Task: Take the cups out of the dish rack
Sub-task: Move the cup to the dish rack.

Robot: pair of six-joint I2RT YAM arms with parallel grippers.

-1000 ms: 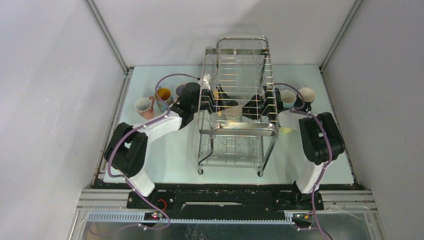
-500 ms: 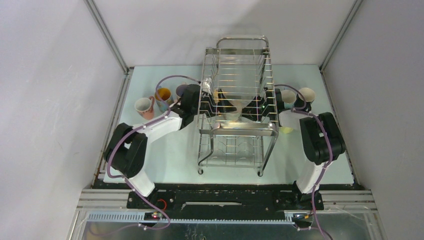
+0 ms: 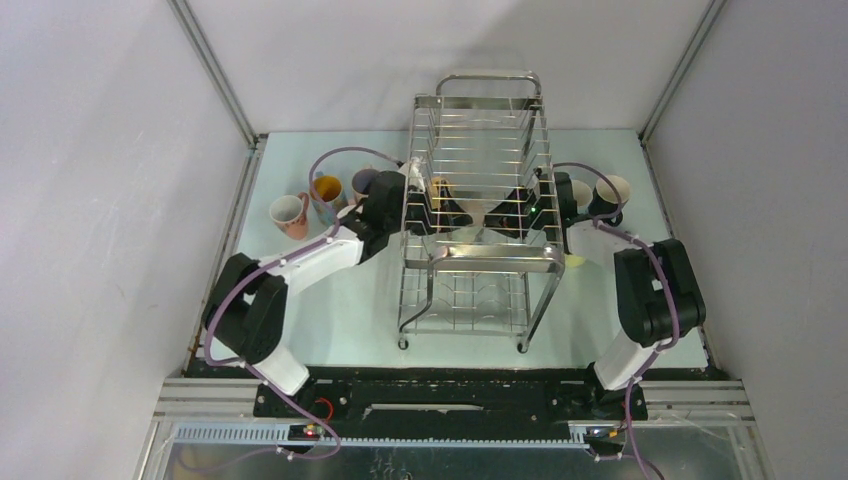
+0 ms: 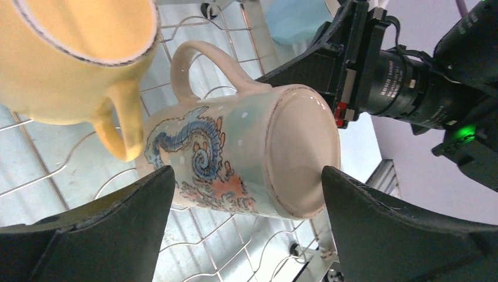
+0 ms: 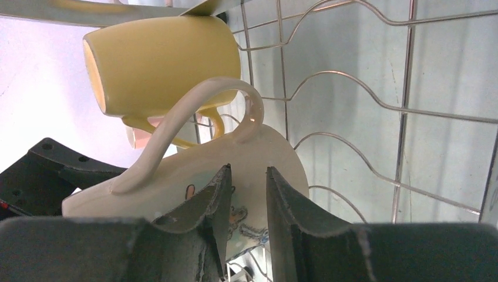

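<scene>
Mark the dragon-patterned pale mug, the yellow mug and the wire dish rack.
Pale green ceramic mug with dragon pattern (image 4: 235, 158): left wrist view, side wall.
Yellow ceramic mug (image 4: 53, 94): left wrist view, outer wall.
Chrome wire dish rack (image 3: 495, 257): top external view, flat front bar.

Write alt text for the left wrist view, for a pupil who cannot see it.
A pale green ceramic mug printed with a blue dragon, on its side over the chrome wire dish rack, sits between the wide-open black fingers of the left gripper. A yellow ceramic mug is at upper left, and the other arm's black wrist shows behind.
</scene>
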